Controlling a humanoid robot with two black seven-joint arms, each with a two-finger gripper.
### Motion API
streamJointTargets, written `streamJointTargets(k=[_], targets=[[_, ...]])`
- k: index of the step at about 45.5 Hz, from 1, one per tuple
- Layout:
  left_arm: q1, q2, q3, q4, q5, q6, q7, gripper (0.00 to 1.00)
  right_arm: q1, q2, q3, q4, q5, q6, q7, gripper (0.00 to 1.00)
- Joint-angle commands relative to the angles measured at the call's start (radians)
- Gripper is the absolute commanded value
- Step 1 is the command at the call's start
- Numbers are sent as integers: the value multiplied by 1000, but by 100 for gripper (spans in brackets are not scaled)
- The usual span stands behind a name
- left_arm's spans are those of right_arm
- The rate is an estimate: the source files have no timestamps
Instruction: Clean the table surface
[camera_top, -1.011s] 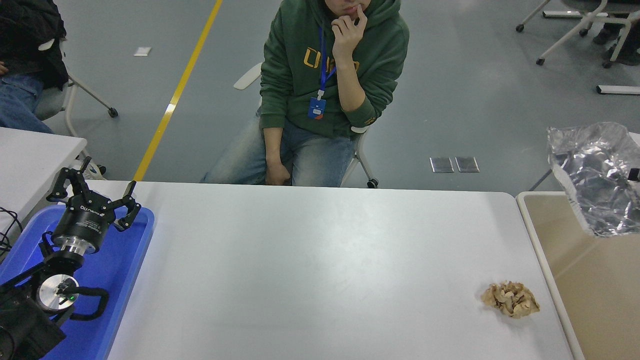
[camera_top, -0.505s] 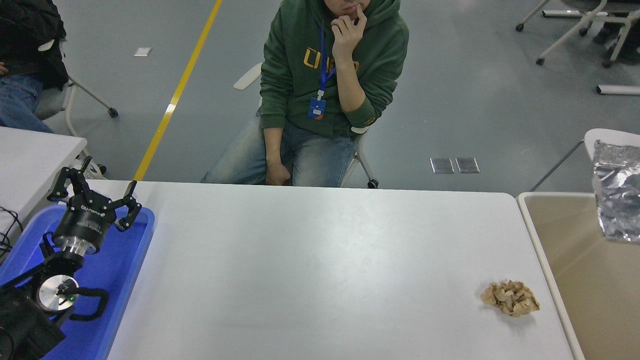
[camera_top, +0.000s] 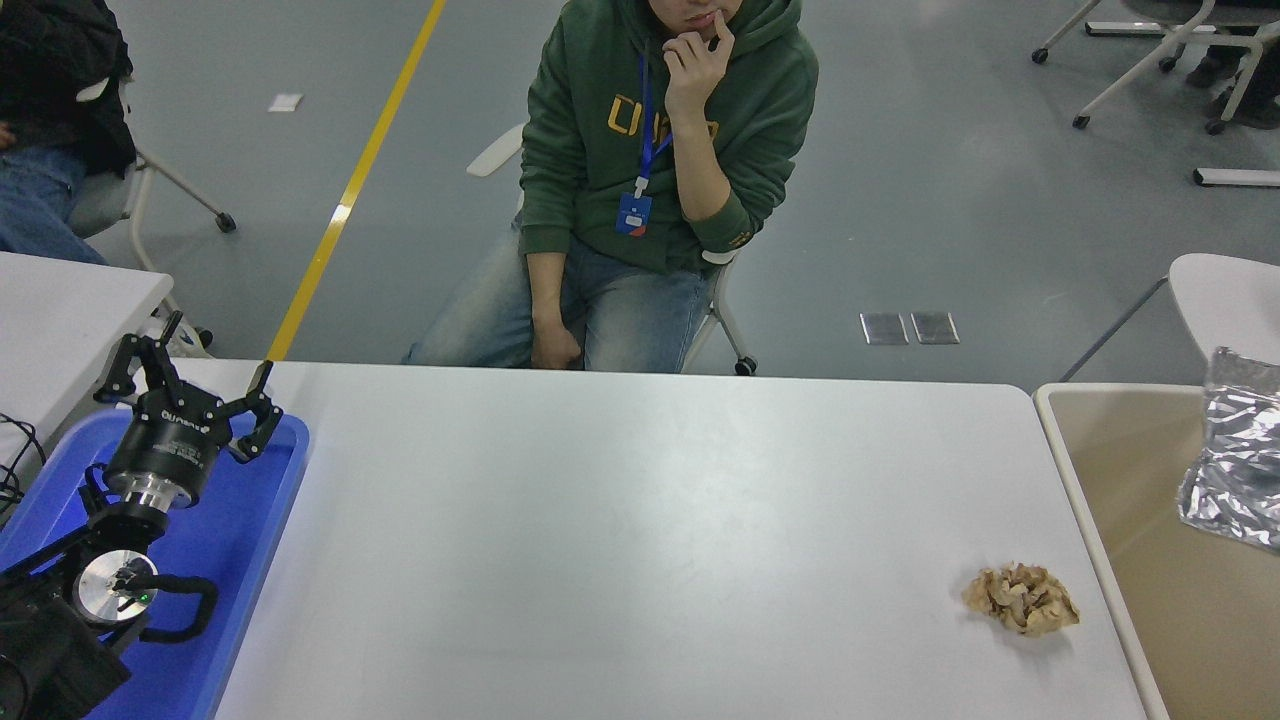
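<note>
**benchwatcher:** ok so where are we with the cleanup? The bench (camera_top: 620, 520) fills the whole middle and lower part of the frame and it's almost bare. The only thing I see on it is that crumpled brown paper wad (camera_top: 1021, 597) down at the lower right, near the bench's right edge.

**armchair_roboticist:** yep, that's the only leftover I can spot. Handy position too, it sits just beside the beige bin (camera_top: 1120, 560) that butts up against the bench's right side, so my guess is it's a short hop to drop it in. There's a clear plastic bag at the right edge of the frame, over the bin's inside. Can't tell if it's lying in there or hanging from something out of frame.

**benchwatcher:** and the arms?

**armchair_roboticist:** left end effector (camera_top: 190, 385) is parked at the lower left over the blue tray (camera_top: 250, 540), fingers spread apart, holding nothing. Looks like it's just tucked out of the way so the bench is free. Right end effector isn't in the shot at all.

**benchwatcher:** and the person in the green hoodie (camera_top: 660, 150)?

**armchair_roboticist:** seated at the top of the frame behind the far edge, one hand at the chin, not touching anything. I'd call the job nearly done, wad pending.
</note>
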Motion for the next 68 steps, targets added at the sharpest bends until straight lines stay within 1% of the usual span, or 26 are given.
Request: streamJointTargets(k=[1,7,12,23,39,41,42,43,45,46,55,68], targets=[[0,0,0,0,0,0,0,100,-63,134,5,-94,132,-120,-7,0],[0,0,0,0,0,0,0,100,-88,177,6,-94,154,-160,-9,0],[0,0,0,0,0,0,0,100,-97,197,8,-94,155,-177,-35,0],[0,0,0,0,0,0,0,100,-103,203,6,-94,201,-181,-70,0],[0,0,0,0,0,0,0,100,-99,202,9,-94,204,-181,-70,1],[0,0,0,0,0,0,0,100,-97,203,9,-94,204,-181,-72,9],[0,0,0,0,0,0,0,100,-96,202,9,-94,206,-181,-72,19],[0,0,0,0,0,0,0,100,-94,202,9,-94,206,-180,-72,38],[0,0,0,0,0,0,0,100,-92,202,9,-94,206,-181,-70,96],[0,0,0,0,0,0,0,100,-89,203,11,-93,207,-181,-70,100],[0,0,1,0,0,0,0,100,-82,200,51,-93,284,-180,-70,100],[0,0,1,0,0,0,0,100,-76,197,48,-91,284,-178,-70,100]])
